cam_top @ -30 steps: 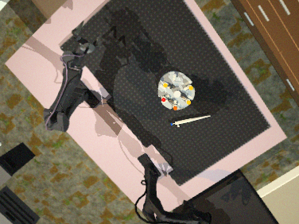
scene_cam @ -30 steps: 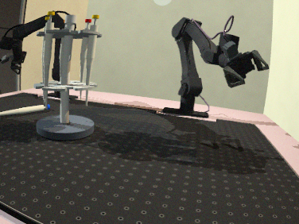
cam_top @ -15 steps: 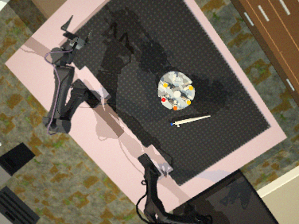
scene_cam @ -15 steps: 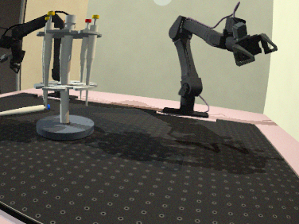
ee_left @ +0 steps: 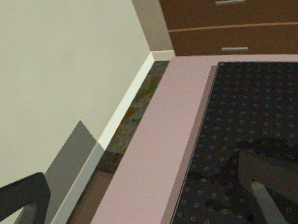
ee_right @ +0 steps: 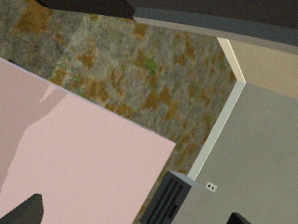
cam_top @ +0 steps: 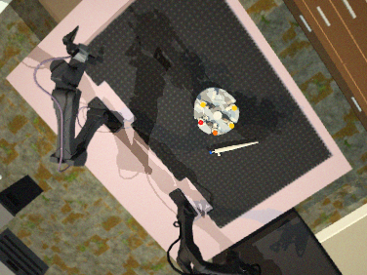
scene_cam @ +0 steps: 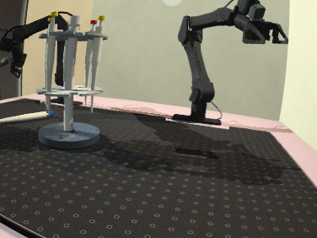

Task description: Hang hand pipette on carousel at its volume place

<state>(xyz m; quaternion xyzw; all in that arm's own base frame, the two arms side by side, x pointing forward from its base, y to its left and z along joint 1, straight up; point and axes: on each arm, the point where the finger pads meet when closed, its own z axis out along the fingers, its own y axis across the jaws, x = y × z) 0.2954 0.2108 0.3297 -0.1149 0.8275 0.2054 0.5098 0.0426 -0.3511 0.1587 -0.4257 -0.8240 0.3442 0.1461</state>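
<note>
Released and wide, the left claw is hanging far left in the top view; the right claw is also standing open, well apart from the work. The pipette is lying on the worktop, just on the near side of the carousel in the top view. It is probably going to be handling as light, stiff and smooth, rolling if nudged; the thicker body by the blue button is offering the surest hold, the thin tip the weakest. The button's printed volume and the carousel's markings are staying too small to read; the exterior view is cutting off the pipette's tip, and neither wrist camera is showing it.
</note>
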